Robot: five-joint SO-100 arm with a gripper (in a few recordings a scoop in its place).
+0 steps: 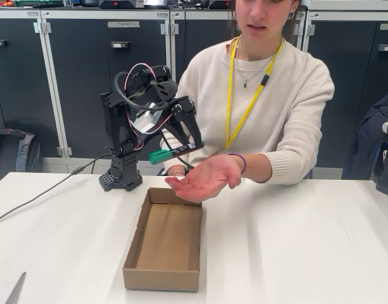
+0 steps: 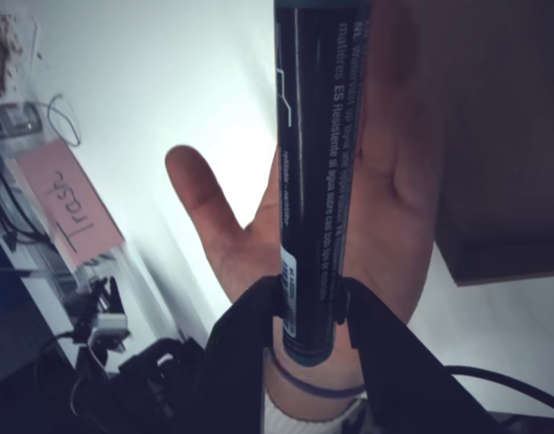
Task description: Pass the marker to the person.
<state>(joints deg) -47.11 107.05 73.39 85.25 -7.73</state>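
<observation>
Clamped between my 2 fingers [image 2: 305,312], the marker [image 2: 317,172] sits near its butt end, my gripper [image 1: 181,150] closed on the barrel. From there the black barrel with its white print runs straight away from me, up the wrist view. In the fixed view its green cap [image 1: 159,156] points left and a little down, so the long axis lies close to level.

Directly under the barrel is the person's hand [image 1: 206,178] — palm up, fingers loosely spread, thumb out to the left in the wrist view. The marker lies along the length of that palm, above it and not touching as far as I can judge; the gap looks small. So the drop is down, not sideways — my guess is that lowering slightly and letting go would land it in the palm, though it could roll off toward the fingers.

Below the hand stands a cardboard box [image 1: 131,265], open-topped, on the white table [image 1: 288,247]. The person [image 1: 276,95] sits behind the table, arm stretched toward me.
</observation>
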